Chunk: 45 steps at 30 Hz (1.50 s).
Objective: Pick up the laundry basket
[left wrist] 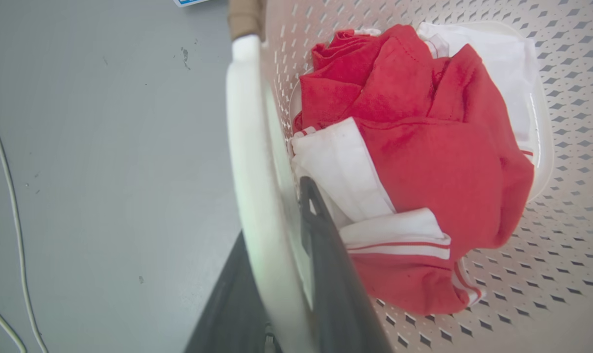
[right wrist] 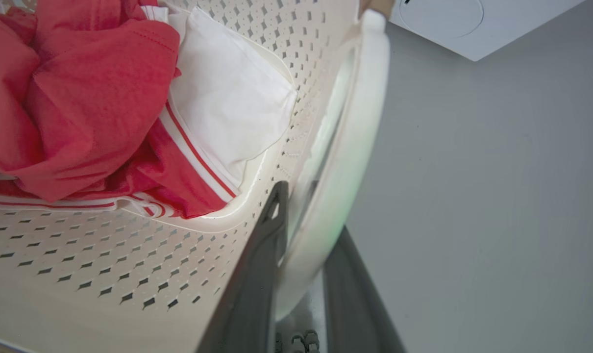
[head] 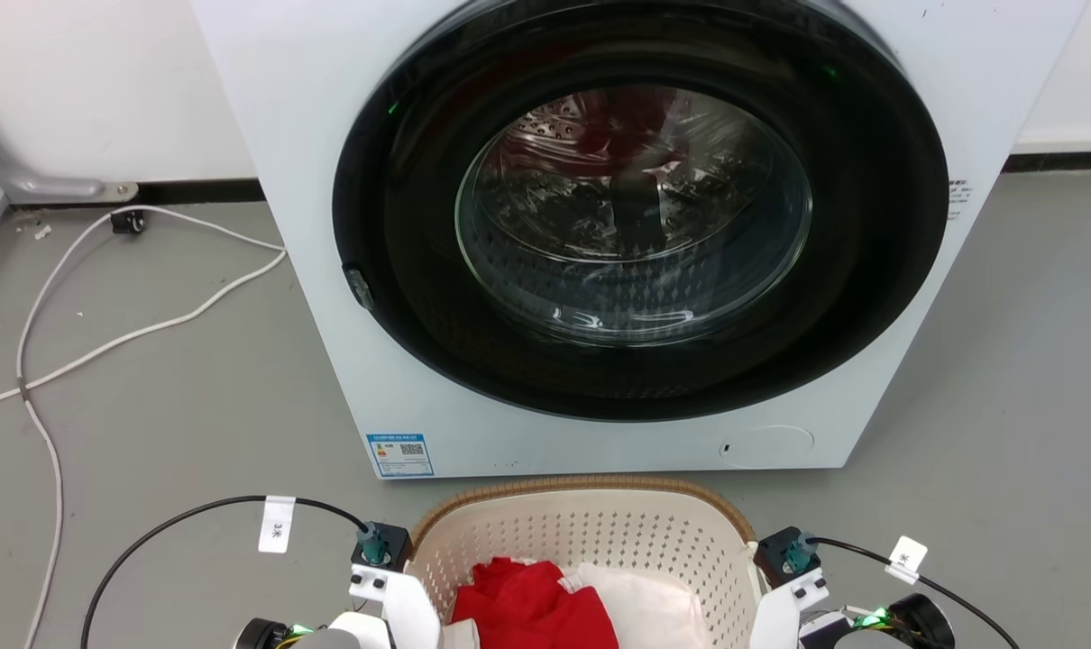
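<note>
Ahead of me a white washer stands on grey floor against a white wall with black skirting. A white cable trails leftward.

Both arms reach forward and down, left wrist and right wrist level at either side of the basket. The left tool clamps the left handle, 1 finger inside, 1 outside. The right tool grips the right handle likewise.
</note>
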Available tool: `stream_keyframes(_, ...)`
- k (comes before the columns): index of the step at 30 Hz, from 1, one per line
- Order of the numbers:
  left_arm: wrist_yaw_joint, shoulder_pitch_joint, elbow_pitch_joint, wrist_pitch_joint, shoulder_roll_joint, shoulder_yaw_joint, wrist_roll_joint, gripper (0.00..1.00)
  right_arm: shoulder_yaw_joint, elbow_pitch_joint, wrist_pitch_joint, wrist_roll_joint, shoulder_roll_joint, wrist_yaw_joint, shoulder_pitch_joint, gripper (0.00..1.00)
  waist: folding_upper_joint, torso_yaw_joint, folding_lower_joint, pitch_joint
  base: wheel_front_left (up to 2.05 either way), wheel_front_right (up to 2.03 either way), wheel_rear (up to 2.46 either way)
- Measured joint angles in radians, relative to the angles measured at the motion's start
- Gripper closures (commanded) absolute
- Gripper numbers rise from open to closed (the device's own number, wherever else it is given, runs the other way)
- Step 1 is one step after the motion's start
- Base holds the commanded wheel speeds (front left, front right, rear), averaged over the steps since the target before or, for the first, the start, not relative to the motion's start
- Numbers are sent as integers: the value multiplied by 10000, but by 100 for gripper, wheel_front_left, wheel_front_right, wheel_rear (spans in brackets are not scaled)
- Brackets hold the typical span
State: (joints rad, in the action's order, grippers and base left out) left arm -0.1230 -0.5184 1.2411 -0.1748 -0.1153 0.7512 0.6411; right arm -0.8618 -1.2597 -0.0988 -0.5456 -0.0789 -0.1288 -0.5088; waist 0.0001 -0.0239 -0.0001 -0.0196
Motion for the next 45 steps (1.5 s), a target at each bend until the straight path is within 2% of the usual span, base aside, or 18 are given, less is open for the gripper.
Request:
stream_keyframes(18,0,10,-161,-968,-213,953,1037,100,-1371,495,-1089,-1450,-261,0,33,100,0,44,1,-339,0,0,0)
stream_keyframes(45,-2,9,-255,-1030,-359,1975,2199,100,-2888,514,-1202,-2901,-435,0,-63,100,0,62,2,-303,0,0,0)
